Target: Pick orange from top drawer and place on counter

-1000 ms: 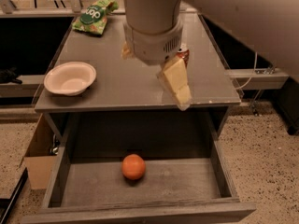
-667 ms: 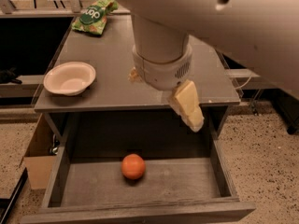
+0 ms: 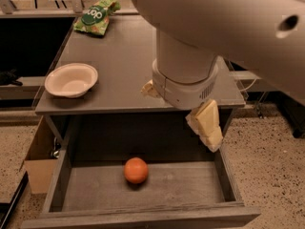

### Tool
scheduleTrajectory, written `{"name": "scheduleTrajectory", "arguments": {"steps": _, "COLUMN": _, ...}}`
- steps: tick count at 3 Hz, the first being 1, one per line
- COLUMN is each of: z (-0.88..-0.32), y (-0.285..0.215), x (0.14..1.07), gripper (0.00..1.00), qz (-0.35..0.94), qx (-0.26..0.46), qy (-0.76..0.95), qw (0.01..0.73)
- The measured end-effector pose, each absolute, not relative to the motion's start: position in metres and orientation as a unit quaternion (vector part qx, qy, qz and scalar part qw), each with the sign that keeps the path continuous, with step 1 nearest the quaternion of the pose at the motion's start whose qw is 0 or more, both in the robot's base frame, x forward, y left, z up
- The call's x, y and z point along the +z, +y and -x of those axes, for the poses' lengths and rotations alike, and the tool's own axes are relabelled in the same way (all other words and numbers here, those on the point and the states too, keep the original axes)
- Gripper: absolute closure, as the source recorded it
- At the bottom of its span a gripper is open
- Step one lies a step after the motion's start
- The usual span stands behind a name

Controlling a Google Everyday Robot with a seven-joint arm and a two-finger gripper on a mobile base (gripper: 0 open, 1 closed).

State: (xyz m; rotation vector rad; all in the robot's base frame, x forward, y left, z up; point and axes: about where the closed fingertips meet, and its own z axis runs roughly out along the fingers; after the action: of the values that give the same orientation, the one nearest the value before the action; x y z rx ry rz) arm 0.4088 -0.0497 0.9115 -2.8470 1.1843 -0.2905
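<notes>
The orange (image 3: 136, 170) lies alone on the floor of the open top drawer (image 3: 186, 187), left of its middle. Above it, the grey counter (image 3: 124, 66) spans the same width. My gripper (image 3: 180, 117) hangs over the counter's front edge, up and to the right of the orange and well apart from it. It is open: one cream finger (image 3: 208, 125) points down in front of the drawer's back right corner, and the tip of the other shows at the left of the wrist. Nothing sits between them. The big white arm fills the upper right and hides that part of the counter.
A white bowl (image 3: 71, 79) stands on the counter's left front. A green snack bag (image 3: 95, 15) lies at the back left. A cardboard box (image 3: 40, 161) sits on the floor left of the drawer. Speckled floor lies to the right.
The arm has come forward and down, carrying the gripper from above the counter's middle to its front edge over the drawer. The orange, bowl and bag have not moved.
</notes>
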Motion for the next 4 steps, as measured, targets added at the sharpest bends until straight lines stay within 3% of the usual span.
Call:
{"name": "scheduleTrajectory", "arguments": {"steps": 1, "z": -0.424, "y": -0.046, "x": 0.9, "gripper": 0.0, "qz": 0.921, "qx": -0.083, "qy": 0.38, "qw": 0.028}}
{"name": "scheduleTrajectory", "arguments": {"steps": 2, "z": -0.446, "y": -0.085, "x": 0.843, "gripper": 0.0, "qz": 0.907, "qx": -0.022, "qy": 0.42, "qw": 0.039}}
{"name": "scheduleTrajectory", "arguments": {"steps": 4, "z": -0.442, "y": -0.105, "x": 0.802, "gripper": 0.0, "qz": 0.9, "qx": 0.011, "qy": 0.435, "qw": 0.024}}
